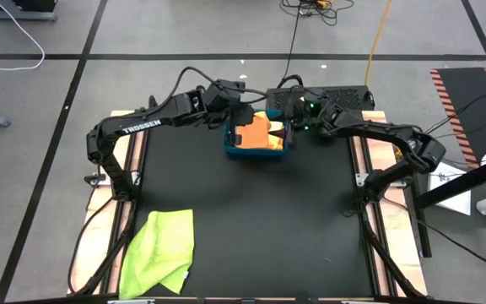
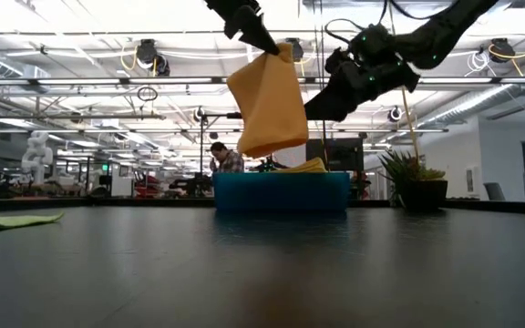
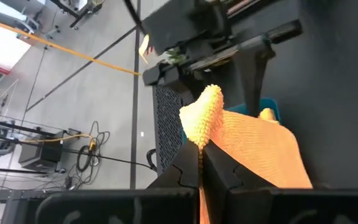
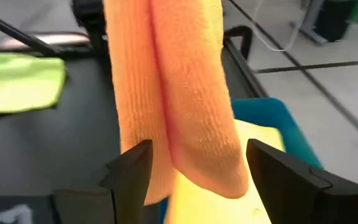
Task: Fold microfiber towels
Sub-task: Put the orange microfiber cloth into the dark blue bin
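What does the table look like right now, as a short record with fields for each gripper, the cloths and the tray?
left gripper: shut on orange cloth, holding it up above the tray
right gripper: open, beside the hanging orange cloth
blue tray: far middle of table, yellow cloth inside
green cloth: lying loosely folded at near left of table

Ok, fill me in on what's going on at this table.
The left gripper is shut on a corner of the orange towel, holding it hanging above the blue tray at the far side of the table. The right gripper is open right beside the hanging cloth, not holding it. A yellow towel lies in the tray, and a lime green towel lies on the near left of the table.
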Motion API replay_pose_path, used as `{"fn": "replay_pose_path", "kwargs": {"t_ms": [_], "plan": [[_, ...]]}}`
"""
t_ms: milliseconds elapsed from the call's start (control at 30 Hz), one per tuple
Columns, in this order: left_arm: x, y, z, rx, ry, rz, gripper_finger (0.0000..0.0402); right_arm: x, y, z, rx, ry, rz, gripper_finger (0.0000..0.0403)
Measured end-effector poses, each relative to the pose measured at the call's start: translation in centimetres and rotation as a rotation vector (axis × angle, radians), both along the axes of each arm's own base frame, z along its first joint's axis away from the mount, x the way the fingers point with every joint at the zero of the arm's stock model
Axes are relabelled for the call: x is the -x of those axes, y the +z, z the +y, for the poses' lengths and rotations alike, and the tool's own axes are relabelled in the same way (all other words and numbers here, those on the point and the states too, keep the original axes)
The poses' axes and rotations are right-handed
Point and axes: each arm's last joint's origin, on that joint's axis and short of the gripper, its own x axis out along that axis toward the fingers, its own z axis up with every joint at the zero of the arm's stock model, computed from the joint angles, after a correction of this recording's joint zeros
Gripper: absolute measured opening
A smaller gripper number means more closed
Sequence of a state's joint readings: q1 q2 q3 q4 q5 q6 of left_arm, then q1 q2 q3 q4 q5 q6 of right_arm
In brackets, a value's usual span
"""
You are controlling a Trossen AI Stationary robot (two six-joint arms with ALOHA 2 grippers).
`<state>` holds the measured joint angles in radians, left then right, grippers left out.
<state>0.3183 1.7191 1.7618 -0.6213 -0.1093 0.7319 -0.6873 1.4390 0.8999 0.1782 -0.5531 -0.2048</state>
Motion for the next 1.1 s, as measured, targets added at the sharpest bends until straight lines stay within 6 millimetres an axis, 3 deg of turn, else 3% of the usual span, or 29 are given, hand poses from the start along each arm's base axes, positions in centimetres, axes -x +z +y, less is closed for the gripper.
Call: {"fn": "replay_pose_path", "kwargs": {"t_ms": [233,400,867,1000,1100], "plan": [[0.2,-0.3,0.0,0.007,0.003,0.037,0.0000,-0.2,-1.0,-0.4,-0.169,0.224,-0.070,0.0254],[0.3,-0.3,0.0,-0.011,0.041,0.046,0.0000,-0.4,-1.2,0.1,-0.205,0.274,-0.063,0.0254],[0.1,0.0,0.1,0.016,0.081,-0.009,0.0000,-3.4,-1.5,3.4,-0.133,0.036,0.025,0.0250],[0.1,0.0,0.2,0.023,0.089,-0.014,0.0001,-3.7,-1.5,3.8,-0.140,0.011,0.025,0.0220],[0.1,0.0,0.2,0.018,0.115,-0.016,0.0001,-3.9,-1.5,4.1,-0.143,0.019,0.023,0.0175]]}}
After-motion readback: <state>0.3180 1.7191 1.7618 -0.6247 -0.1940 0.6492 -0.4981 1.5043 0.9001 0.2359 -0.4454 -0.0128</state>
